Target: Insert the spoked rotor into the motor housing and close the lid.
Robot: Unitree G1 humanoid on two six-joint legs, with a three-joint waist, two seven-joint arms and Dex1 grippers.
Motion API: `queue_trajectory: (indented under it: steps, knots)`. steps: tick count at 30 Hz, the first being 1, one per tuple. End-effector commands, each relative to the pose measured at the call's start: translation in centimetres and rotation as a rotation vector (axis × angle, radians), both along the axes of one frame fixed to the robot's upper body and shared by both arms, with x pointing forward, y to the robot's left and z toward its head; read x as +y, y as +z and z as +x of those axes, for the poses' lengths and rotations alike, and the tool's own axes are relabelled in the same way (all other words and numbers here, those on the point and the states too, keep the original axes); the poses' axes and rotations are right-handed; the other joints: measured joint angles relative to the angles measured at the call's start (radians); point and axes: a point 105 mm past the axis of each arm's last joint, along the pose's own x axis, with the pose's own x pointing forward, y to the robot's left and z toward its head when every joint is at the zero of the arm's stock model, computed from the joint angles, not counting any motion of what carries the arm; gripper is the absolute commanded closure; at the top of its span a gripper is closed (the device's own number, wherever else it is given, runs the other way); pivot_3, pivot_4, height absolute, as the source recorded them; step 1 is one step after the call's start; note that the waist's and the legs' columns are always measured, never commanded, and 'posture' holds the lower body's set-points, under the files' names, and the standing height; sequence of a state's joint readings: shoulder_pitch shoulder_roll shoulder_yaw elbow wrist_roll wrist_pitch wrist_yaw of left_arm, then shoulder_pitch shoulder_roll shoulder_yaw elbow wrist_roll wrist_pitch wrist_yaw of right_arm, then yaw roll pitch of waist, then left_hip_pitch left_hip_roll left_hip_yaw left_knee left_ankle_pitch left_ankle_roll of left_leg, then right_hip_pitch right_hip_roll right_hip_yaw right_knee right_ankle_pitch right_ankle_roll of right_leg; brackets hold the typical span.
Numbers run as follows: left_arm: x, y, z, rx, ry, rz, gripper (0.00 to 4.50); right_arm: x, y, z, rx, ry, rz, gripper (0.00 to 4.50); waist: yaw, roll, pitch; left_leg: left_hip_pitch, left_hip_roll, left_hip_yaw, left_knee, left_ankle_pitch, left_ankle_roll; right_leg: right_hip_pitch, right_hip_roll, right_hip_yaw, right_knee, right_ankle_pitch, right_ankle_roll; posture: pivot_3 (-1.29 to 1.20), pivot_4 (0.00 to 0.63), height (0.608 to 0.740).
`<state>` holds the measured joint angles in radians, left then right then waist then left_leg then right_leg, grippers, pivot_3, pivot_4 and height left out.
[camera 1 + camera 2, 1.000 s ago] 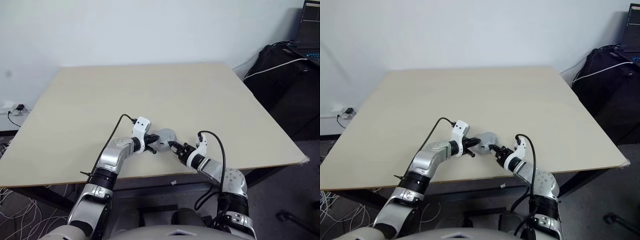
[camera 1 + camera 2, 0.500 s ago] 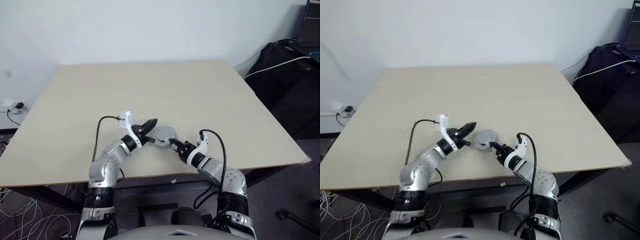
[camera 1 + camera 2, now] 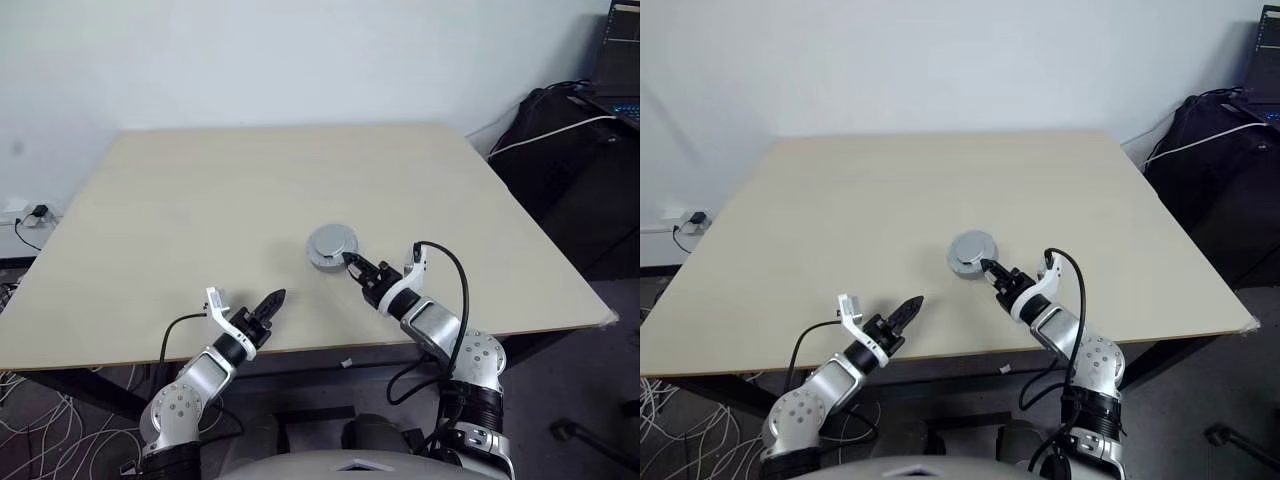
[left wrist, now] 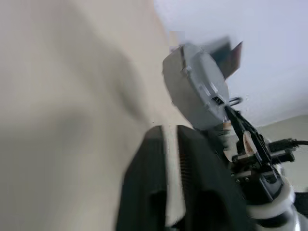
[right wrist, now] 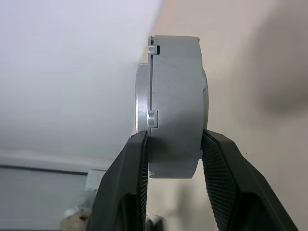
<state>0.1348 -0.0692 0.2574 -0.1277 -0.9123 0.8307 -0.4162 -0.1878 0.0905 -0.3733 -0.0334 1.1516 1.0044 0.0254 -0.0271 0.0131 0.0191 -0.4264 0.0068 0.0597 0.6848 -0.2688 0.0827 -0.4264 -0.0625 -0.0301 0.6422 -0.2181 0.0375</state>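
Observation:
A grey round casing (image 3: 331,245) is the motor housing with the lid shut on it, joined at a seam (image 5: 151,115). My right gripper (image 3: 348,262) is shut on it across its thickness, one finger (image 5: 130,183) on each flat face, holding it tilted a little above the table. The spoked rotor is hidden. My left gripper (image 3: 277,296) hovers over the table's front edge, well to the left of the casing and apart from it. In the left wrist view its fingers (image 4: 192,159) stand a narrow gap apart with nothing between them.
The beige table (image 3: 250,190) stretches far beyond both arms to a white wall. Black bags and a laptop (image 3: 590,130) stand off its right side. Cables and a wall socket (image 3: 30,215) lie off its left side.
My left gripper has moved away from the casing, rolled, and drawn back and left to the table's front edge. My right gripper has raised the casing.

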Motion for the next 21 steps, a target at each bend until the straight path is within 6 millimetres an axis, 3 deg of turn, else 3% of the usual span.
queue_trajectory:
  steps: [1, 9, 16, 21]
  knots:
    - [-1.0, 1.0, 0.0, -0.015, 0.005, -0.150, 2.66, 3.5, 4.2, -0.5, -0.120, 0.078, 0.140, 3.17, 0.000, 0.000, 0.000, 0.000, 0.000, 0.000, 0.000, 0.000, 0.000, 0.000, 0.000, 0.000, 0.000, 0.000, 0.000, 0.00, 0.000, 0.740]
    - [-2.3, 2.4, 0.4, -0.043, -0.037, -0.304, 0.03, 5.8, 5.3, -2.3, -0.113, 0.174, 0.168, 3.17, 0.001, 0.000, 0.000, -0.001, 0.000, 0.001, 0.000, 0.000, 0.000, 0.002, 0.001, 0.001, 0.000, 0.000, 0.000, 0.00, 0.000, 0.740]
    - [-3.0, 5.0, 1.2, -0.120, -0.044, -0.454, 0.03, 6.0, 3.7, -3.2, -0.037, 0.198, 0.141, 3.17, 0.000, -0.001, 0.000, 0.000, 0.000, 0.002, 0.000, 0.000, 0.000, 0.003, 0.001, 0.002, 0.000, 0.000, 0.000, 0.00, 0.000, 0.740]
    - [-3.0, 5.6, 1.1, -0.145, -0.041, -0.489, 0.03, 5.7, 2.8, -3.3, 0.003, 0.200, 0.131, 3.17, 0.001, -0.002, 0.000, 0.000, 0.000, 0.002, 0.001, 0.000, 0.001, 0.004, 0.001, 0.002, 0.000, 0.000, 0.000, 0.00, 0.000, 0.740]
